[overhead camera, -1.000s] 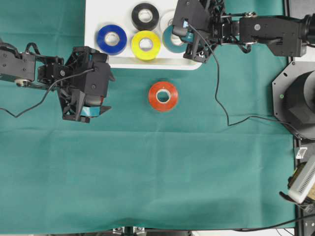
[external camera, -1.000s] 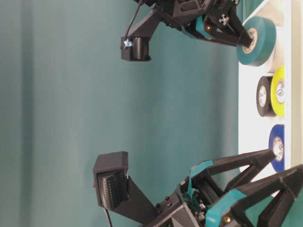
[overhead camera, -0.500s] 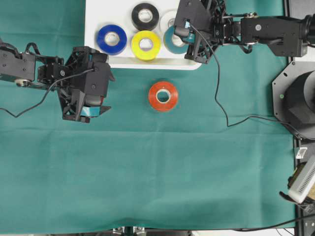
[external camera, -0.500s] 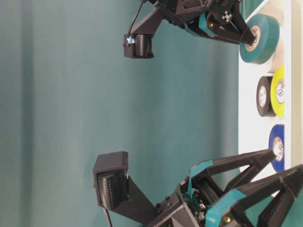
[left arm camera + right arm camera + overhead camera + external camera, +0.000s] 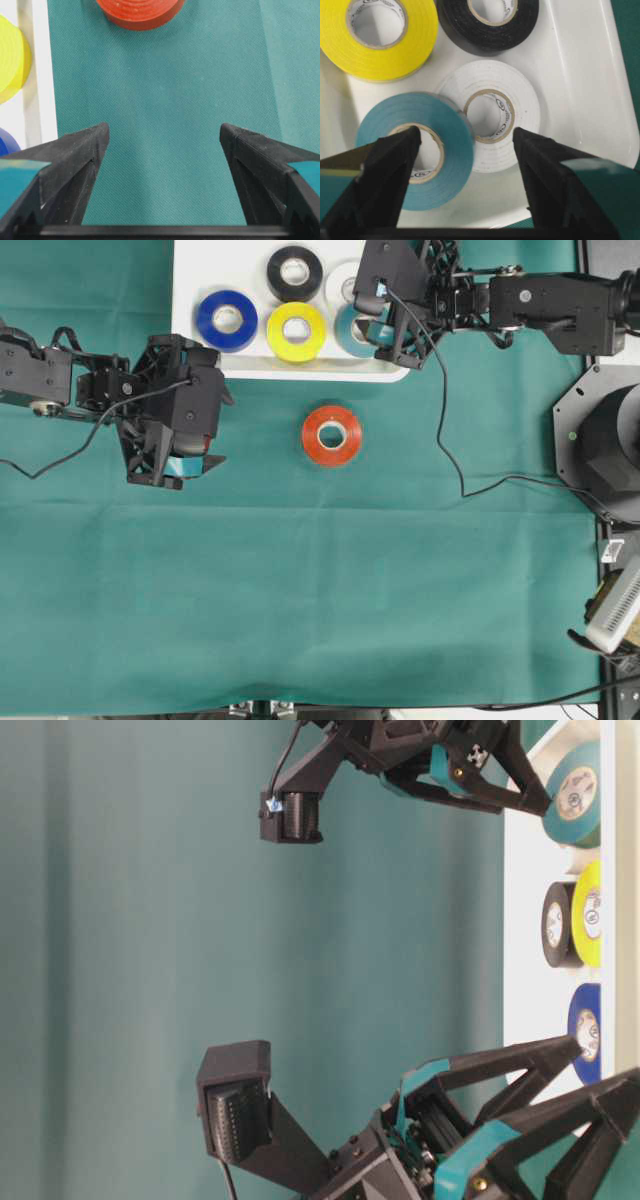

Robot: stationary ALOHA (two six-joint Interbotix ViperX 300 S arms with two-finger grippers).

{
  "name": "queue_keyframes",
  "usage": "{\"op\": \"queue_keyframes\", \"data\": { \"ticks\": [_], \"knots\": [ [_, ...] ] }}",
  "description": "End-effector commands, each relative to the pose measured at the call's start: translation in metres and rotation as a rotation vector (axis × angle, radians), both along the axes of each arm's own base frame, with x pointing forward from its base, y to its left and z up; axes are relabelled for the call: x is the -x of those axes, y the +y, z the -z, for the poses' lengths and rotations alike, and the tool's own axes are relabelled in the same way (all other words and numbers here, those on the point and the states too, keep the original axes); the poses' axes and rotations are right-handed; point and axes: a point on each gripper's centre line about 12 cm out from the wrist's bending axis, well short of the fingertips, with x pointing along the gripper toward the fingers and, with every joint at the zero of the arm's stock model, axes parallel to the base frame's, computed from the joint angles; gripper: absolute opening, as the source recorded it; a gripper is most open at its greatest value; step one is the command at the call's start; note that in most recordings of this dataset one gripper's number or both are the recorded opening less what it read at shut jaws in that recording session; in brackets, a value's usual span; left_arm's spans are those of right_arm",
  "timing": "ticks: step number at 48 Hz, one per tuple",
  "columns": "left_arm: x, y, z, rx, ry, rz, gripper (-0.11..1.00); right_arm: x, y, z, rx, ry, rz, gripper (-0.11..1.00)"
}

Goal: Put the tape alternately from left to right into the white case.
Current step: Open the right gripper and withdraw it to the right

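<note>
5 rolls in white case point(image 5: 190, 280), red roll point(image 5: 332, 435) outside; both hands released.

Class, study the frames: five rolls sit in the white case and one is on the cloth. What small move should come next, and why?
Probably lift the right gripper clear of the case: its jaws stand open and the teal roll lies inside, leaning on the white roll. Only the red roll remains on the cloth, and the open left gripper faces it.

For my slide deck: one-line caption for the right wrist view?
Right gripper open above the teal roll, which overlaps the white roll in the white case.
</note>
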Motion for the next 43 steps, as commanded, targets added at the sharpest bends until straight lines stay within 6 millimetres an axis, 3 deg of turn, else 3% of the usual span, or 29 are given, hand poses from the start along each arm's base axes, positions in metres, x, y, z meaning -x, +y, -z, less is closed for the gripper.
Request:
{"op": "queue_keyframes", "data": {
  "ticks": [1, 32, 43],
  "knots": [
    [-0.003, -0.001, -0.01, 0.002, -0.034, 0.001, 0.66, -0.002, 0.0, -0.012, 0.012, -0.039, -0.003, 0.75],
    [-0.004, -0.001, -0.012, 0.002, -0.04, 0.001, 0.66, 0.001, 0.0, -0.016, 0.016, -0.046, -0.002, 0.74],
    [-0.004, -0.001, -0.012, 0.001, -0.04, 0.002, 0.66, 0.011, 0.016, -0.028, 0.013, -0.124, -0.046, 0.74]
  ]
}}
